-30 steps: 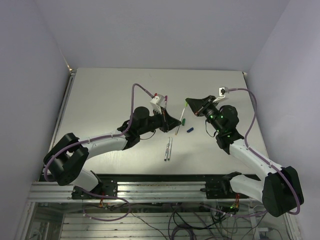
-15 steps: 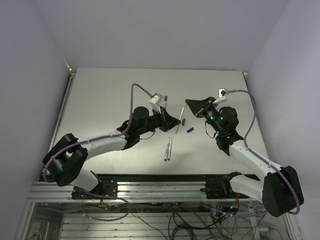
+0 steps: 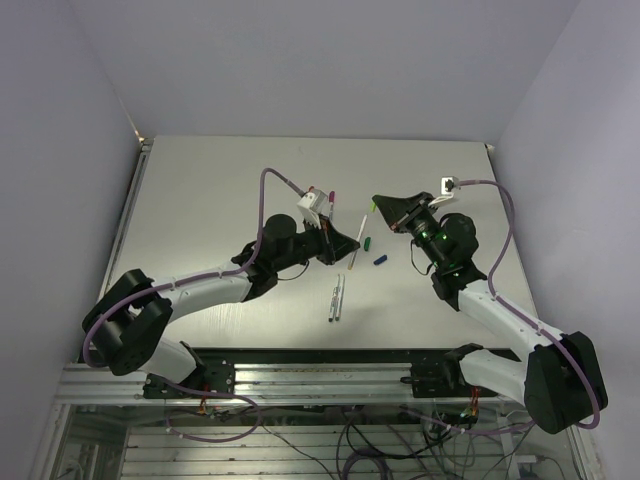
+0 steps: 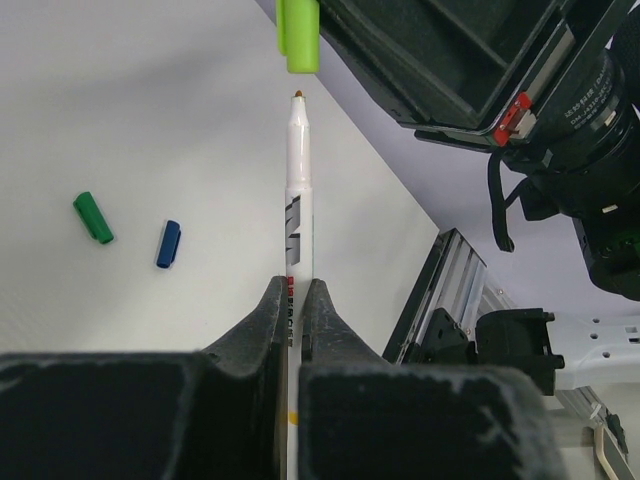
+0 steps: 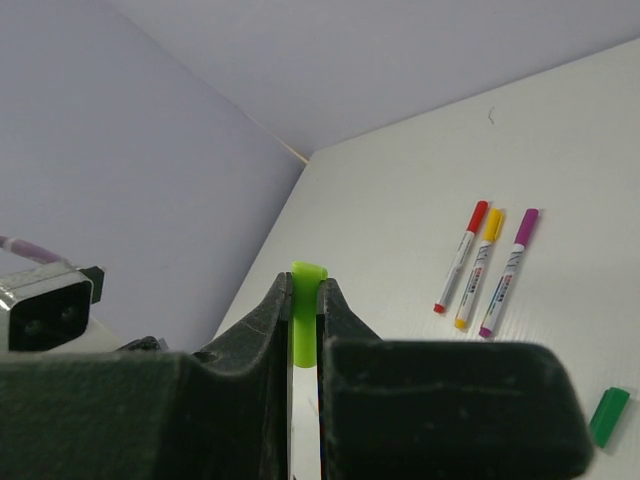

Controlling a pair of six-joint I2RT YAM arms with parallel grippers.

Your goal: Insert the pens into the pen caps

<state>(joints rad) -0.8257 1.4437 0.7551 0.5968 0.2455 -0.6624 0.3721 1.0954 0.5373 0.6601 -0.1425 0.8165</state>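
Observation:
My left gripper (image 4: 292, 285) is shut on a white pen (image 4: 299, 190) whose bare tip points at a light green cap (image 4: 298, 35), with a small gap between them. My right gripper (image 5: 304, 285) is shut on that light green cap (image 5: 306, 310). In the top view the left gripper (image 3: 352, 243) and the right gripper (image 3: 376, 205) face each other above mid-table, with the pen (image 3: 359, 232) between them. A dark green cap (image 4: 93, 217) and a blue cap (image 4: 169, 244) lie loose on the table.
Three capped pens lie side by side on the table: red (image 5: 461, 256), yellow (image 5: 478, 268) and magenta (image 5: 509, 272). They show in the top view (image 3: 337, 298) behind the left gripper, towards the back of the table. The dark green cap (image 3: 368, 242) and the blue cap (image 3: 380, 261) lie under the grippers.
My left gripper has shifted slightly with the pen, taking its tip a little farther from the light green cap. The right arm has barely moved.

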